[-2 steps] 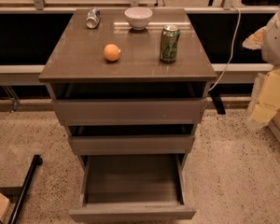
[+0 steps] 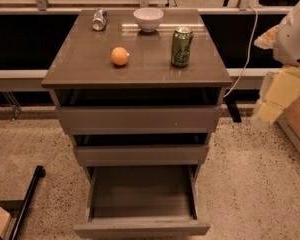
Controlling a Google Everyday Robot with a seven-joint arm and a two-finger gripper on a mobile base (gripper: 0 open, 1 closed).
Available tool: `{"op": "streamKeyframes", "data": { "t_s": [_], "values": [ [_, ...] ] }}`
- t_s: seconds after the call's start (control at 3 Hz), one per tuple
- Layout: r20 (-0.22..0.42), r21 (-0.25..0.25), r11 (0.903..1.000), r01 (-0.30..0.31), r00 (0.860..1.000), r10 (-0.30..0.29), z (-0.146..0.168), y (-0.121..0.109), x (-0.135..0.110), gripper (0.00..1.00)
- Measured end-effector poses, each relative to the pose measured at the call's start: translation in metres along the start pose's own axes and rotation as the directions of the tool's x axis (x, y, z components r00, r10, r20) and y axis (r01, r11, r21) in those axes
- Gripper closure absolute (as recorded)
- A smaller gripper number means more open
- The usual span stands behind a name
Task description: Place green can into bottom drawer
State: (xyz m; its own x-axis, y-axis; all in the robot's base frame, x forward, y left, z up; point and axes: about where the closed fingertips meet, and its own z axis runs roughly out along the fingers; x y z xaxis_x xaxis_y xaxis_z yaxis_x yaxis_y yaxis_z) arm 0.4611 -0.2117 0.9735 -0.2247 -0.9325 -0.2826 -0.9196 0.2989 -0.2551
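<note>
The drawer (image 2: 142,191) is pulled out, ready for the green can (image 2: 181,46) up top. The gripper (image 2: 276,98) hangs at the right; I cannot tell if it is open.

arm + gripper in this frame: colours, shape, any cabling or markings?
The arm is a rounded white shell with a tan patch on its side. Below it is the gripper, pale yellow and blocky, at the picture's right edge, right of the cabinet. A few small dark dots mark the white shell; no cables show on either.
</note>
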Motion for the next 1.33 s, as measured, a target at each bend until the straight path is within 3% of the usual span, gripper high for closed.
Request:
{"op": "streamKeyframes", "data": {
  "t_s": [0.67, 1.33],
  "values": [
    [0.161, 0.106, 0.9932, -0.049, 0.986, 0.032, 0.029, -0.078, -0.016, 0.0],
    [0.231, 0.176, 0.9823, -0.062, 0.973, 0.02, 0.037, -0.155, -0.033, 0.0]
  ]
}}
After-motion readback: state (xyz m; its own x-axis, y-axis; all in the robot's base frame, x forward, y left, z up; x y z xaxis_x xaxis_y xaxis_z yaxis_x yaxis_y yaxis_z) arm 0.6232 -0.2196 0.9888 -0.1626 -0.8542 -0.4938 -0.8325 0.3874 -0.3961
